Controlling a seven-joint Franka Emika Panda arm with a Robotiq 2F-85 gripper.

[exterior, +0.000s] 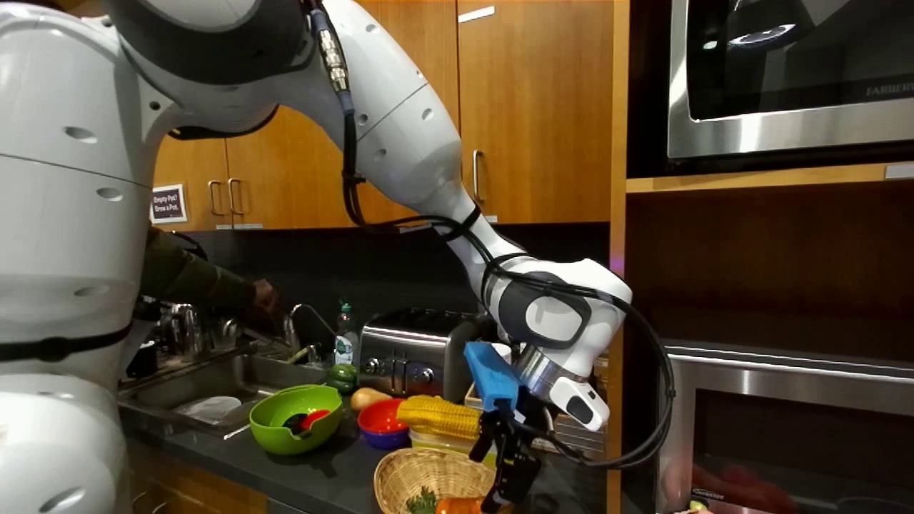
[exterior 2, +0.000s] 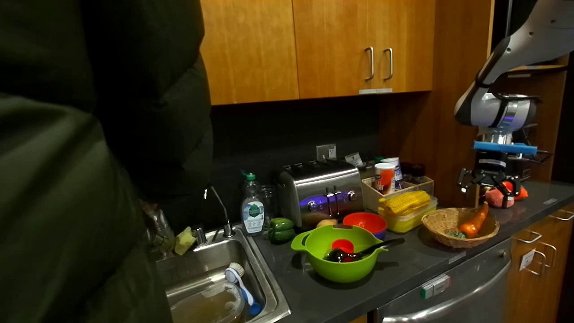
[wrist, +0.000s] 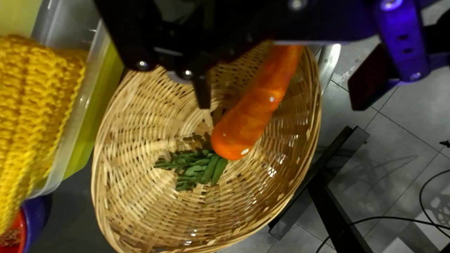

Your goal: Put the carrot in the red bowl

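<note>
The wrist view looks down into the basket, which stands at the front edge of the counter. In it lies the carrot, its thick end at the bottom by some green leaves, its narrow part slanting toward the rim and then hidden behind the gripper. The fingers stand wide apart and have hold of nothing — one over the basket, the other showing past the front edge, against the floor tiles.

In an exterior view the gripper hangs above the basket. The red bowl sits in a purple bowl, set back from the front edge, between the green bowl and a yellow tub with a knitted corn cob on it. The green bowl is near the front edge, toward the sink, with a black spoon and a small red thing in it. A toaster stands by the back edge, and a wooden box beside it near the back corner. A soap bottle and a green pepper stand near the back edge, just beside the sink.

In an exterior view the arm arches over the counter and down to the basket. One finger overlaps the carrot there; whether they touch cannot be told. A pale squash lies before the toaster — just beside the red bowl.
</note>
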